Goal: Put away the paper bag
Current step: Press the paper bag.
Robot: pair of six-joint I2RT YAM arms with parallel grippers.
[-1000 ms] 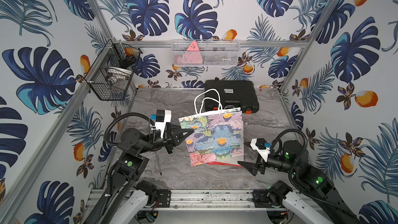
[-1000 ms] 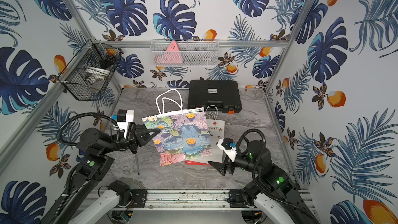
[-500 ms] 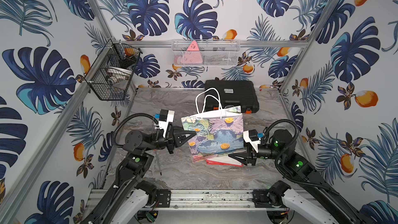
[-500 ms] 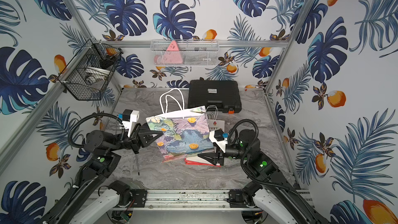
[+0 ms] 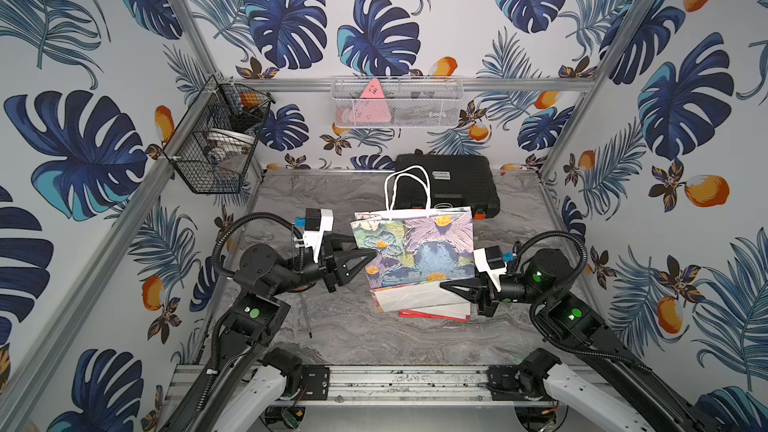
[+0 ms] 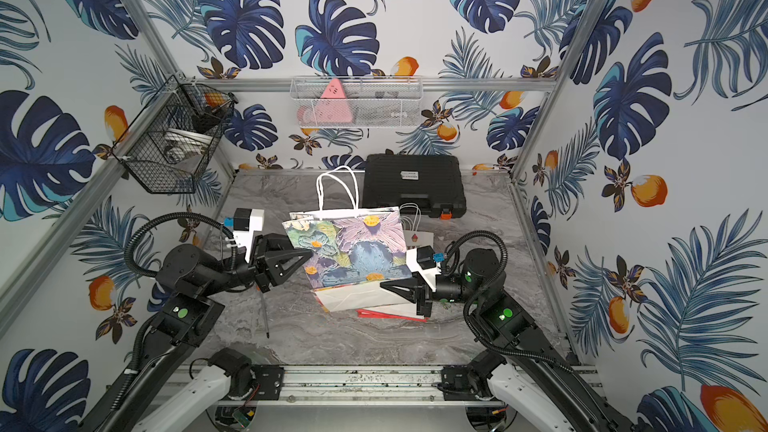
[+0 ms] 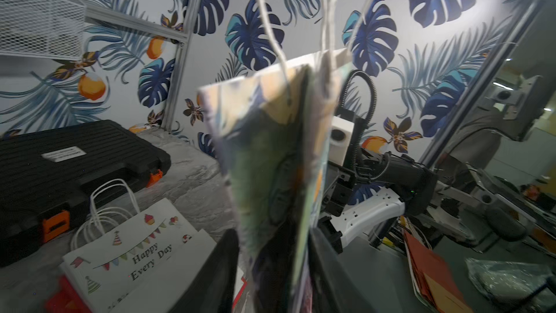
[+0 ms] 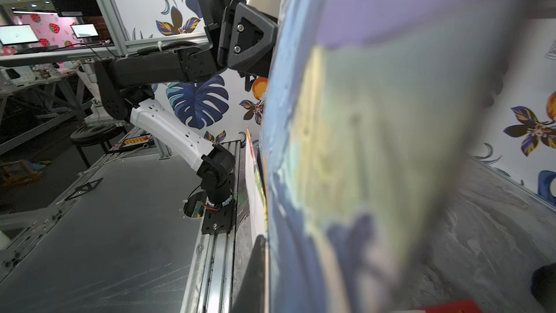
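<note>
The paper bag point(image 5: 419, 251) point(image 6: 353, 251) has a purple and blue flower print and white cord handles. It stands upright above the middle of the table. My left gripper point(image 5: 365, 257) point(image 6: 305, 257) is at its left edge, open. In the left wrist view the bag point(image 7: 270, 152) hangs between the parted fingers of that gripper point(image 7: 273, 266). My right gripper point(image 5: 444, 285) point(image 6: 384, 284) is shut on the bag's lower right edge. In the right wrist view the bag point(image 8: 361, 146) fills much of the right half. One dark finger point(image 8: 252, 266) presses against it, and the other finger is hidden.
A white "Happy Every Day" bag point(image 7: 129, 254) and a red flat bag point(image 5: 432, 313) lie on the table under the held bag. A black case point(image 5: 446, 180) sits at the back. A white mesh basket point(image 5: 397, 103) hangs on the back wall, a black wire basket point(image 5: 216, 143) on the left. A thin rod point(image 5: 306, 317) lies front left.
My right gripper came in from the front right to the bag's lower right edge and shut on it. My left gripper's jaws parted. The bag shifted slightly right.
</note>
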